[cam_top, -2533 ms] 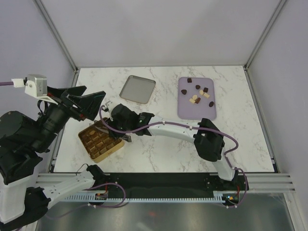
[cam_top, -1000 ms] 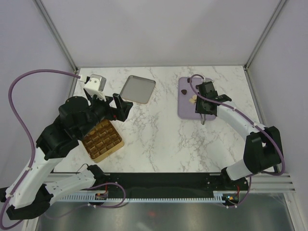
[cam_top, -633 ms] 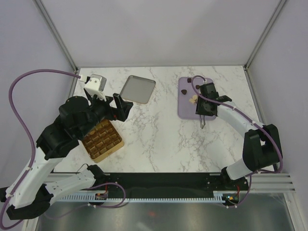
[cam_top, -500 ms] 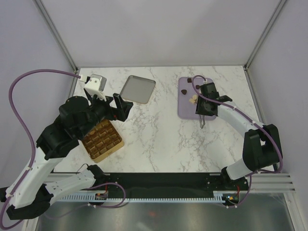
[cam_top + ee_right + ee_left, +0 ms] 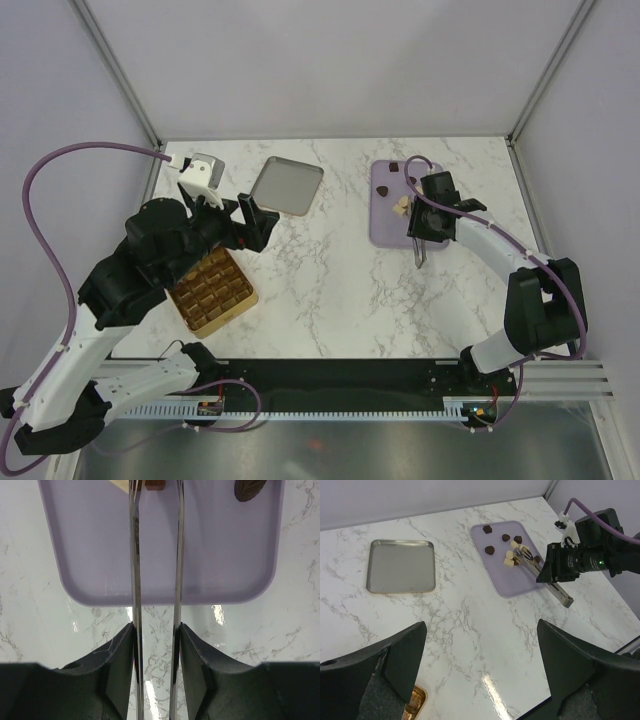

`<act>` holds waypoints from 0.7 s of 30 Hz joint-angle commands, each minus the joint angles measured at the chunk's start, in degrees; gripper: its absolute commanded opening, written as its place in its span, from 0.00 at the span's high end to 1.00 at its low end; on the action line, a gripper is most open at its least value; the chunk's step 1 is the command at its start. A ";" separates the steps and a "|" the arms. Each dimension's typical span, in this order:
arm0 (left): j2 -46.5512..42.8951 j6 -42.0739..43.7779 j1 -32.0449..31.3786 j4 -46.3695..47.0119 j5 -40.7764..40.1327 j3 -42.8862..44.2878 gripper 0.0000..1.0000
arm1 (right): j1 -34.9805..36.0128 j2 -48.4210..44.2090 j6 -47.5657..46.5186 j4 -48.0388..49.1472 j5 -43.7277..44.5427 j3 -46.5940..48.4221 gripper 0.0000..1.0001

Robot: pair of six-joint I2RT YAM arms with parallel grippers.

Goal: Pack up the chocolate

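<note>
Several tiny chocolate pieces [image 5: 490,549], dark brown and cream-white, lie on the far part of the flat lilac tray [image 5: 385,228]. My right gripper [image 5: 421,228] hangs over the tray's near half, shut on a pair of metal tongs [image 5: 134,560]. The tongs' blades reach toward the pieces, and their tips run off the top of the right wrist view. A brown piece [image 5: 155,485] sits between the blades there. My left gripper [image 5: 482,650] is open and empty, raised above the table beside the gold box [image 5: 212,292].
A silver metal tray [image 5: 286,185] lies empty at the back centre. The gold box with its brown grid sits at the table's left near edge [image 5: 415,702]. White marble table [image 5: 330,290] lies between box and lilac tray. Frame posts stand at the back corners.
Since the oldest frame my right arm swung from the gold box to the lilac tray, and my left arm came forward over the box. In the last second the tongs shifted only slightly.
</note>
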 commanded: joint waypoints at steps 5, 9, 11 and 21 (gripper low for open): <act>0.03 -0.76 0.02 1.94 1.03 1.44 0.00 | -0.94 -0.16 0.26 1.55 -2.55 -0.42 0.52; 0.12 -0.84 0.02 2.03 1.20 1.44 0.00 | -1.03 -0.43 -0.09 1.46 -3.69 -0.33 0.52; 0.21 -0.84 0.10 2.12 1.29 1.44 0.00 | -1.03 -0.25 -0.18 1.46 -3.69 -0.33 0.53; -0.41 -0.84 0.02 2.29 1.29 1.53 0.00 | -1.03 -0.51 -0.53 0.93 -2.99 0.20 0.64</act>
